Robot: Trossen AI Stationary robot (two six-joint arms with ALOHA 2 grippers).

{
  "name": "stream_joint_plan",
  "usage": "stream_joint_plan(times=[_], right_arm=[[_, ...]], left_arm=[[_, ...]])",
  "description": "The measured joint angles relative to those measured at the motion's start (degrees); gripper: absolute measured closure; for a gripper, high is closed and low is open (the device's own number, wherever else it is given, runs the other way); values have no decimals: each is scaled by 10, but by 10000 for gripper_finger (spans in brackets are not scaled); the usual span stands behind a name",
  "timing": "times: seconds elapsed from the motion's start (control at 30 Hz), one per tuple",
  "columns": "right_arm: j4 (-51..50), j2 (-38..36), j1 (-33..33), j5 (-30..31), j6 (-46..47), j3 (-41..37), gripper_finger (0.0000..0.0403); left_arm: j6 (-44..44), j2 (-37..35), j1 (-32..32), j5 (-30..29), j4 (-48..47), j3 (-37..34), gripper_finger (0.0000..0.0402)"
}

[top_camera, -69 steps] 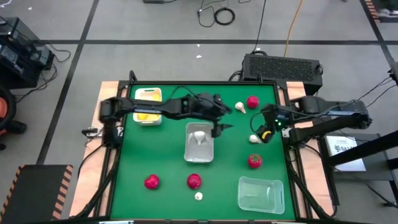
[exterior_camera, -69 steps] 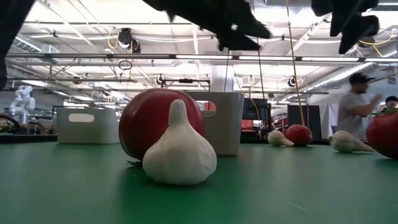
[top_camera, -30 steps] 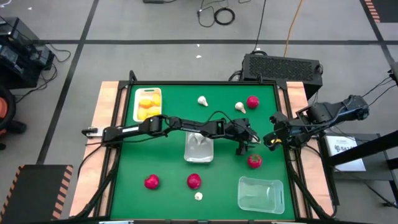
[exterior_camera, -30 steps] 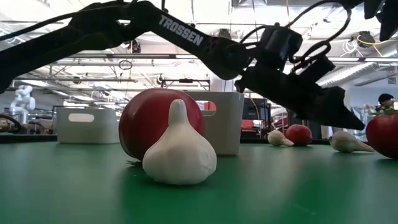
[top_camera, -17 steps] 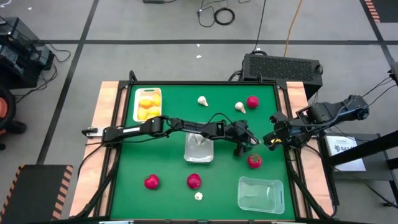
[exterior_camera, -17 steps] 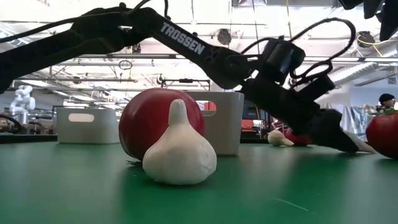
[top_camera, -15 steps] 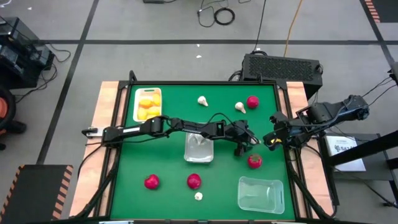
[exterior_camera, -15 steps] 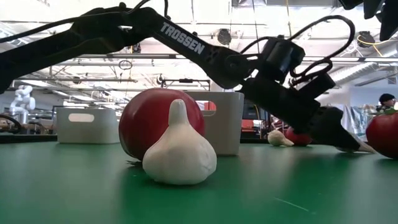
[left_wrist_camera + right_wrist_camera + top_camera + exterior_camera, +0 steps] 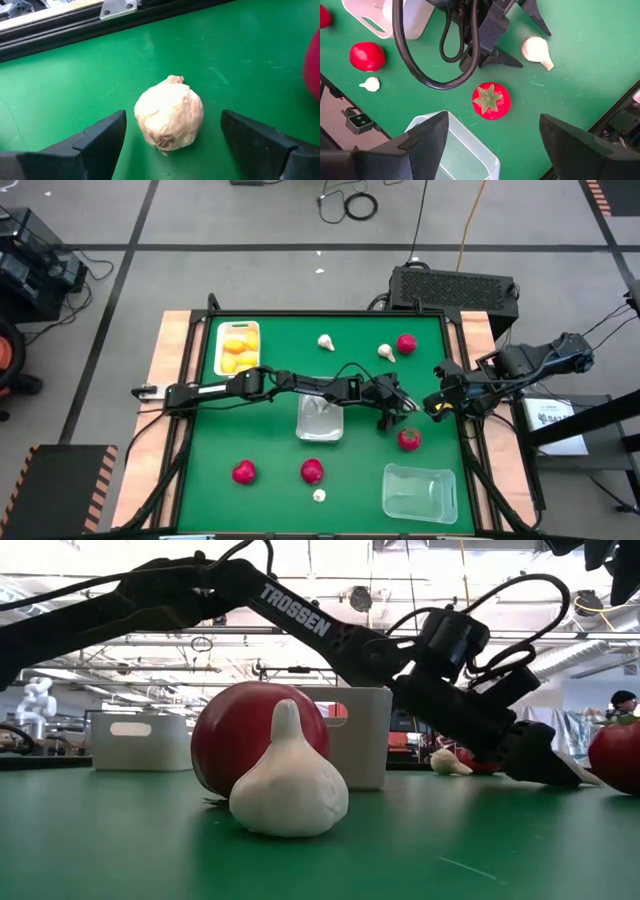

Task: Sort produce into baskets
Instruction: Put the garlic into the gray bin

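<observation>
Green bench [image 9: 270,450]: my left end effector [image 9: 172,145] sits low and wide open, straddling a garlic bulb [image 9: 169,117] without gripping, lined up to lift it toward the baskets.

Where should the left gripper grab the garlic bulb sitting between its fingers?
Probably across the garlic bulb at its round belly, its widest part. It lies on its side on the green mat. The left gripper is open with a finger on each side, so coming straight on and closing there looks best.
</observation>
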Motion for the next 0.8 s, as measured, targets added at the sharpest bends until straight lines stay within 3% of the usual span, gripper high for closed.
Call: stream_joint_plan(times=[0.17, 0.4, 0.8], right_arm=[[0, 0, 0, 0, 0, 0, 101], [0, 0, 0, 0, -1, 0, 101], [0, 0, 0, 2, -4, 0, 101]], left_arm=[[2, 0, -3, -2, 9, 0, 73], [2, 1, -3, -2, 19, 0, 121], [-12, 1, -3, -6, 19, 0, 149]])
